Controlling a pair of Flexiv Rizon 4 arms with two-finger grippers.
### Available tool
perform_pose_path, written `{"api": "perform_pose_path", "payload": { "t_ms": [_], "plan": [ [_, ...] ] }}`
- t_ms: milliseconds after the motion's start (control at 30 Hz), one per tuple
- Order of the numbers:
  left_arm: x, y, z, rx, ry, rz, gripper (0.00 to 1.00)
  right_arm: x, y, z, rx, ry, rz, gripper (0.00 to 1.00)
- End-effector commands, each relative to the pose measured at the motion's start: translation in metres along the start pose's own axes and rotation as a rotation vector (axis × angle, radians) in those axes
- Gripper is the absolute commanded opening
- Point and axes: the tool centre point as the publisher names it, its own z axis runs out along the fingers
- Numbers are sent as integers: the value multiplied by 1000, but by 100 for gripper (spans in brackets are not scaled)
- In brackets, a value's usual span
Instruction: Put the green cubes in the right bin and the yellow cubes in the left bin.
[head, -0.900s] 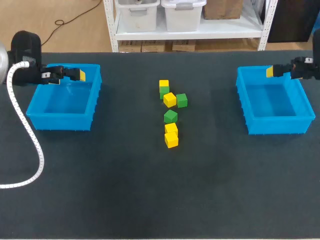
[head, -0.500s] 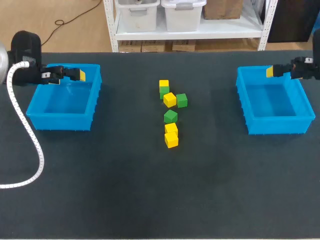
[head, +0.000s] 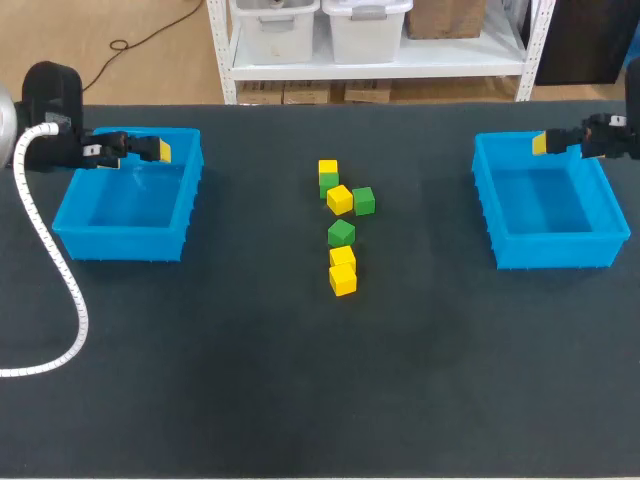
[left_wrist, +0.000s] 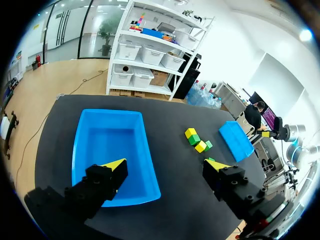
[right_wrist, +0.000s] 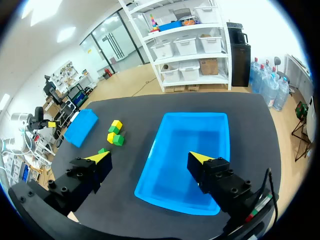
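blue left bin (head: 115, 245) and right bin (head: 555, 250), yellow cubes (head: 340, 199), green cubes (head: 364, 200), black table (head: 300, 380)

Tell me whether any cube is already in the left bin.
No, the left bin shows only its bare blue floor, and all seven cubes lie clustered at the middle of the table.
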Motion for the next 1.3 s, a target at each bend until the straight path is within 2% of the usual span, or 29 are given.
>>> {"api": "perform_pose_path", "payload": {
  "t_ms": [33,167,233,433,600,800,967,1133,1300],
  "plan": [
    [1,1,0,6,-6,1,100,0,-1,1,-3,1,-1,100],
    [1,1,0,6,-6,1,100,0,-1,1,-3,1,-1,100],
    [1,1,0,6,-6,1,100,-7,6,6,3,9,-39,100],
    [1,1,0,6,-6,1,100,-23,37,25,27,33,-170,100],
    [1,1,0,6,-6,1,100,-24,69,43,52,69,-254,100],
    [1,1,0,6,-6,1,100,-13,107,57,118,121,-271,100],
    [1,1,0,6,-6,1,100,7,140,70,179,136,-292,100],
    [1,1,0,6,-6,1,100,25,163,91,255,181,-298,100],
    [1,1,0,6,-6,1,100,44,180,114,287,228,-331,100]
  ]
}}
